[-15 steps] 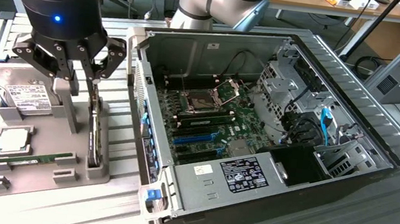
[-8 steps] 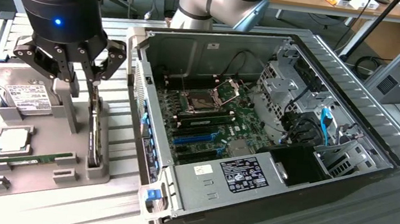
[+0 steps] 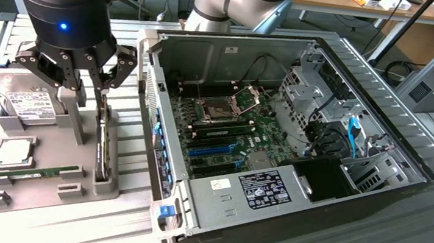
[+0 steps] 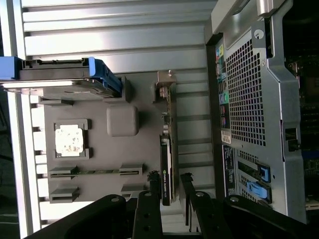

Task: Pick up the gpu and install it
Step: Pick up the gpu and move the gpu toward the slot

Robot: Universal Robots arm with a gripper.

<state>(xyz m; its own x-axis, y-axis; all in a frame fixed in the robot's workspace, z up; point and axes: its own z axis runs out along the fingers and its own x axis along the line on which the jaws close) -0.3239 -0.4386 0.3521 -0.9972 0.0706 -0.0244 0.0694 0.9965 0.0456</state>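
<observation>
Black fingers (image 4: 147, 215) of the gripper (image 4: 172, 199) sit closest to the wrist camera, spread apart with the gpu (image 4: 168, 149) running between them. Whether either finger touches the card is hard to say, though a gap seems to show on each side. Seen edge-on, the gpu is a thin green board with a dark part carrying a small label, and a silvery bracket at its far end. It stands upright on its long edge (not lying flat) in a slot of the grey holder (image 3: 49, 157), at the lower left of the exterior frame, just beside the open case (image 3: 234, 50). On the same holder rest a hard drive (image 3: 30, 103) with a white label, a square chip (image 3: 15, 150) and a slim memory stick (image 3: 31, 172). Inside the case, the motherboard (image 3: 225, 122) lies exposed in mid-frame.
</observation>
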